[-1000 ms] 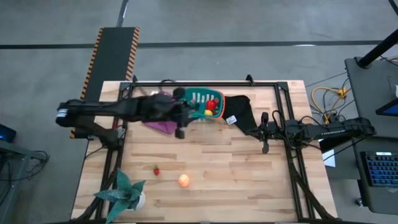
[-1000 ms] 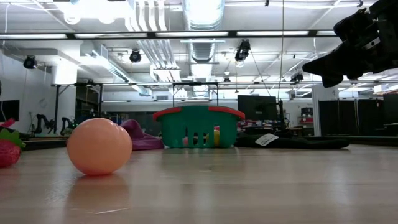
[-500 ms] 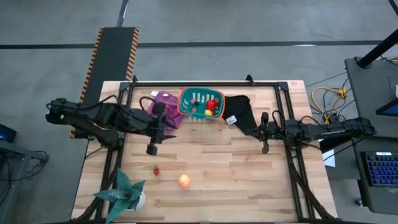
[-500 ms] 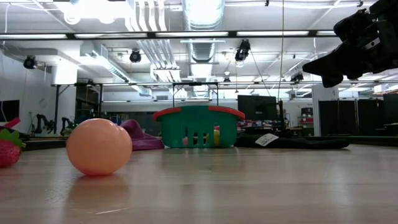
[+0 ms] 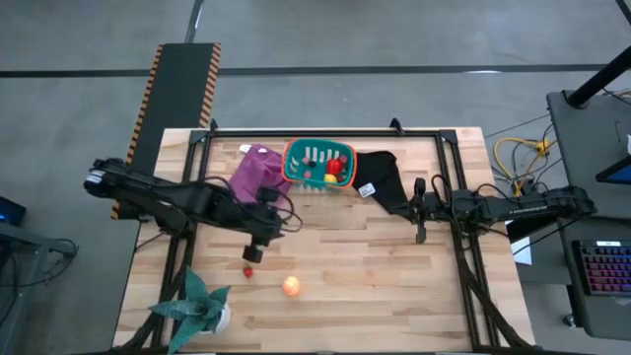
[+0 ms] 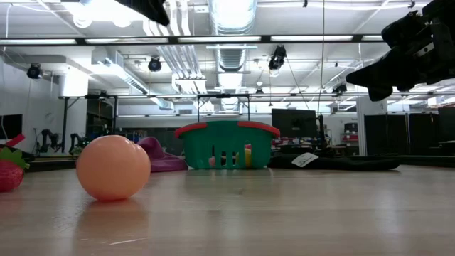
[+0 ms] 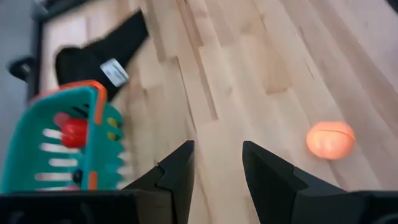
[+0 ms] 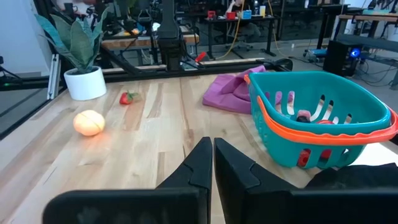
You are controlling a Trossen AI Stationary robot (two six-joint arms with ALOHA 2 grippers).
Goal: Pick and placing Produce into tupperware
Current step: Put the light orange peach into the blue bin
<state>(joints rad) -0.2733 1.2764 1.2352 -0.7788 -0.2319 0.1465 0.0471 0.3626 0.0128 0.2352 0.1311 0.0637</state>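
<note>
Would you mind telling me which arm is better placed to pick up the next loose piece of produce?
Left. The left gripper, fingers open and empty, hangs right by the strawberry, with the peach ball close. The right gripper is shut and waits beside the black cloth.

My overhead camera looks straight down on the whole surface [image 5: 335,256] and both my arms. The low one sits at surface height, close behind the orange-peach ball [image 6: 113,168], facing level toward the teal tupperware [image 6: 227,144] and the room beyond. My left wrist camera looks steeply down; my right looks almost level across. All four share the tupperware and the ball.
</note>
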